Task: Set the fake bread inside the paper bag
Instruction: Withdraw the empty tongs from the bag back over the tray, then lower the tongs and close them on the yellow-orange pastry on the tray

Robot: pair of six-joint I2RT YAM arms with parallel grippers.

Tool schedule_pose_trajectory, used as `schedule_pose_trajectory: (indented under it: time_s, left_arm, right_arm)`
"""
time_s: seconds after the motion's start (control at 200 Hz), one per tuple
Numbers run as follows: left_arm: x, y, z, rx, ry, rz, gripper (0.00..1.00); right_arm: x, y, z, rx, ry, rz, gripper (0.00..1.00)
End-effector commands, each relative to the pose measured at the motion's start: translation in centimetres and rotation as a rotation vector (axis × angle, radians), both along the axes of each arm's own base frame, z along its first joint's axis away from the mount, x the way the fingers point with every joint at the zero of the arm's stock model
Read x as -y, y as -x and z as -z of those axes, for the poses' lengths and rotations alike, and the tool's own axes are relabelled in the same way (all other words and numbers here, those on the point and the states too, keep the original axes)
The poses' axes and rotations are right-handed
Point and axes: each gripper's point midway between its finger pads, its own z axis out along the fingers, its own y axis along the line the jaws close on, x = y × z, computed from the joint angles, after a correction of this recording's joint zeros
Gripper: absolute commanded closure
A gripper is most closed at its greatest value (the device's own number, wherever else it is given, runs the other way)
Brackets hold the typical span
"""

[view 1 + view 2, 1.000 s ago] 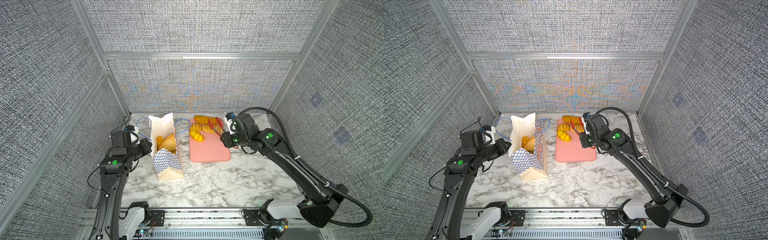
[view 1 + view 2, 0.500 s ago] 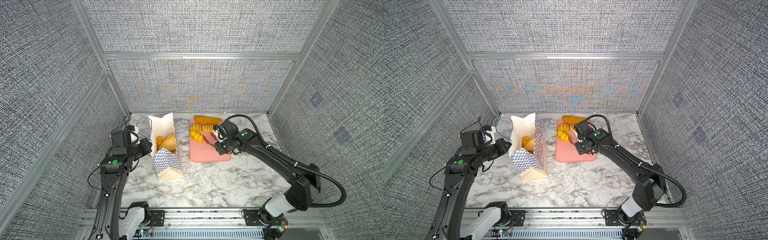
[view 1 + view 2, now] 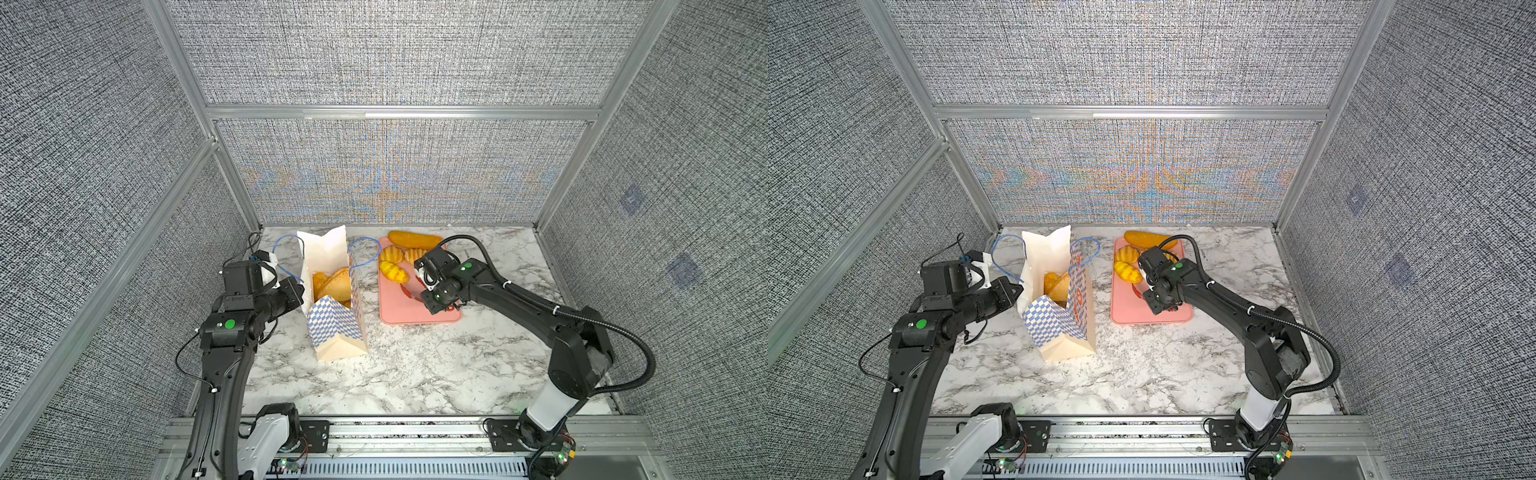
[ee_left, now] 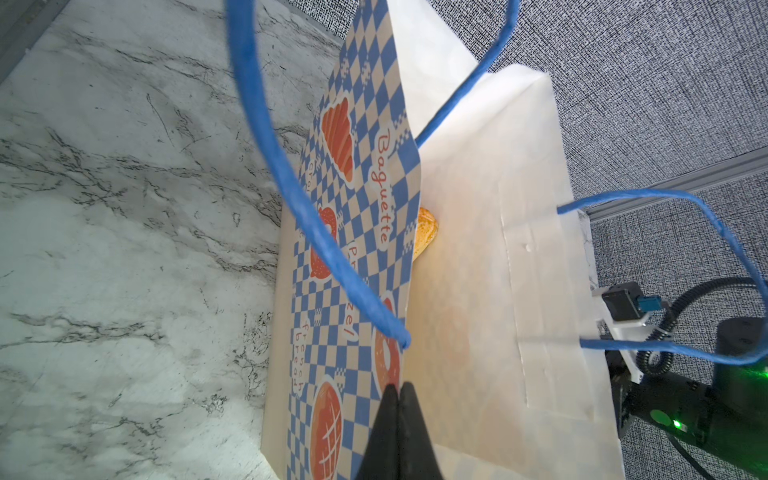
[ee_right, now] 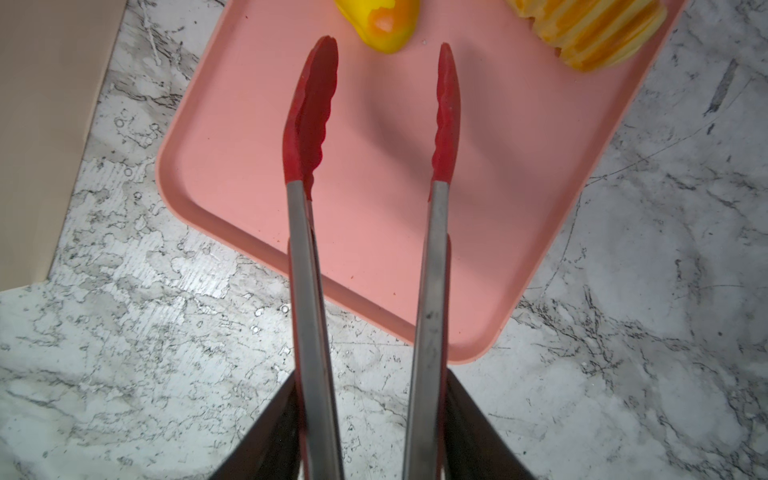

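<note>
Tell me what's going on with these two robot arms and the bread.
The left claw is shut on the rim of the paper bag, which stands open on the marble table. The right claw grips red tongs, whose tips are spread and empty above the pink tray. Some fake bread is already in the bag. A long loaf and a few rolls wait at the tray's far end.

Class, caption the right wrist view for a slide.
Right gripper holds open red tongs over pink tray, near yellow bun and ridged roll.
</note>
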Motion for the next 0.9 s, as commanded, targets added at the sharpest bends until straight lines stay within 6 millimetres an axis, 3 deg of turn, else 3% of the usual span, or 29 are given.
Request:
schedule_pose_trajectory:
  time_s: [0.0, 0.89]
  left_arm:
    - [-0.1, -0.1, 0.2, 0.003, -0.007, 0.0, 0.98]
    - [-0.1, -0.2, 0.0, 0.003, -0.012, 0.002, 0.98]
  right_arm:
    - [-0.4, -1.0, -0.3, 0.034, 0.005, -0.01, 0.48]
    - [-3.7, -4.4, 1.1, 0.034, 0.011, -0.106, 0.45]
